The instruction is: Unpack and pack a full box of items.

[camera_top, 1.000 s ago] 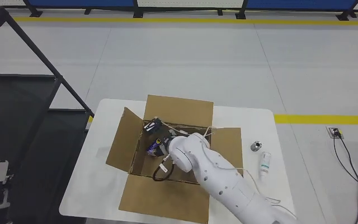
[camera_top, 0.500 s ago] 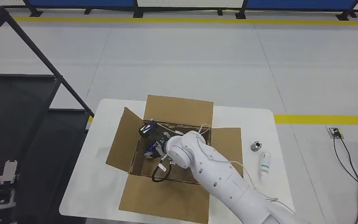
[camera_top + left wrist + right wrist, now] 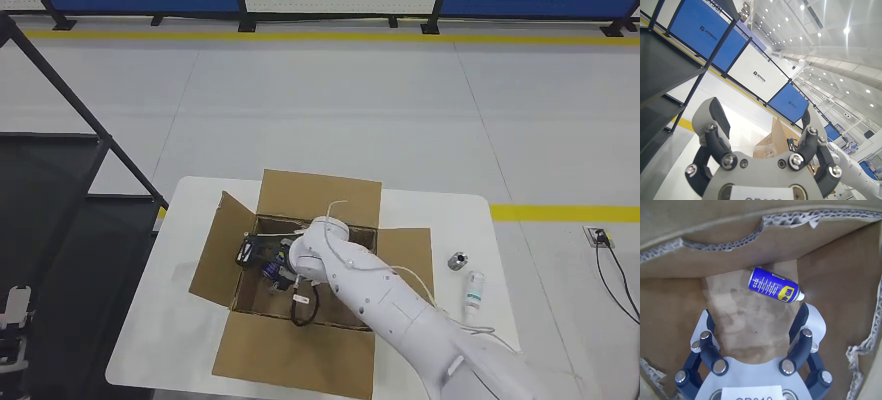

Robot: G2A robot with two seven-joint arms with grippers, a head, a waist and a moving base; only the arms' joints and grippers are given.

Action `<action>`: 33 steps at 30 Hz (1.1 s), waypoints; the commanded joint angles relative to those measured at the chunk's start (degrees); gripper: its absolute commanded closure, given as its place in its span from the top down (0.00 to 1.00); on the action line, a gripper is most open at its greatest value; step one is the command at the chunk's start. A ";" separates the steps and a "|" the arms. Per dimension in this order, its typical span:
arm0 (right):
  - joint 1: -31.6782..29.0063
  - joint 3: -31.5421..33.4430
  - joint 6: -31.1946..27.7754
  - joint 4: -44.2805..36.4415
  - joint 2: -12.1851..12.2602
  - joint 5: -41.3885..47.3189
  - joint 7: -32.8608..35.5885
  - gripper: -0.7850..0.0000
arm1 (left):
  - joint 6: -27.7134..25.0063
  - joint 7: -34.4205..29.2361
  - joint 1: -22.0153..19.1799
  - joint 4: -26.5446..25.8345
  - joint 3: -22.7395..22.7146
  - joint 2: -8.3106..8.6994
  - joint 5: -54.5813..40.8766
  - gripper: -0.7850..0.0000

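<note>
On the white table (image 3: 180, 330) an open cardboard box (image 3: 290, 355) is set with its four flaps spread outward. Inside it, a blue spray can (image 3: 774, 285) is laid on its side on the box floor, close to one inner wall. A yellow badge with dark lettering and rows of small white print are carried on the can's label; its white cap is pointed toward one finger of the right gripper (image 3: 755, 310). That gripper is lowered into the box with its fingers spread wide and nothing held between them; whether the cap is touched cannot be told. The left gripper (image 3: 761, 108) is held in the air beside the box, fingers likewise wide apart and empty. Printed handling symbols are seen on the box's outer side. Beside the box, a small metal cap (image 3: 457, 261) and a white tube (image 3: 473, 293) are laid on the table.
</note>
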 commanded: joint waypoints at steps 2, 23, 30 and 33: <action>1.52 -1.90 -2.48 4.84 -1.87 -1.96 -4.70 1.00 | 0.00 0.00 0.00 0.00 0.00 0.00 0.00 1.00; 1.86 -3.43 -5.18 10.36 -2.95 -7.95 -17.96 1.00 | 0.00 0.00 0.00 0.00 0.00 0.00 0.00 1.00; 1.67 -4.94 -6.41 13.62 -3.83 -12.82 -29.44 1.00 | 0.00 0.00 0.00 0.00 0.00 0.00 0.00 1.00; 1.55 -4.82 -6.02 16.10 -4.25 -13.09 -32.76 1.00 | 0.00 0.00 0.00 0.00 0.00 0.00 0.00 1.00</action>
